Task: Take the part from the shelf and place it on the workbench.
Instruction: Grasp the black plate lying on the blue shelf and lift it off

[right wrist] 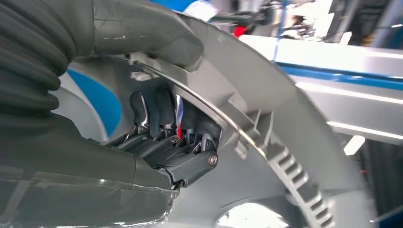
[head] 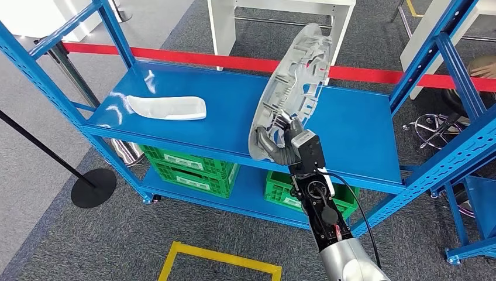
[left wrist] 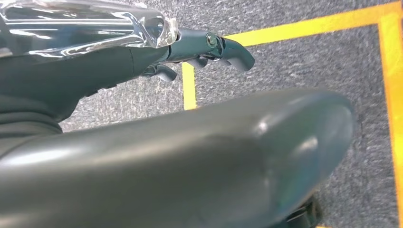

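The right hand's dark fingers (right wrist: pixel 164 118) hook through an opening in the grey ribbed part (head: pixel 295 82), with the thumb (right wrist: pixel 142 28) pressing its rim from the other side. The part stands nearly upright above the blue shelf (head: pixel 357 129), its long axis running up and away from the right hand (head: pixel 286 140). A white piece (head: pixel 166 107) lies well apart on the shelf. The blue uprights (head: pixel 462 70) flank the way out. The left hand (left wrist: pixel 209 47) hangs over grey carpet, fingers lightly curled, holding nothing.
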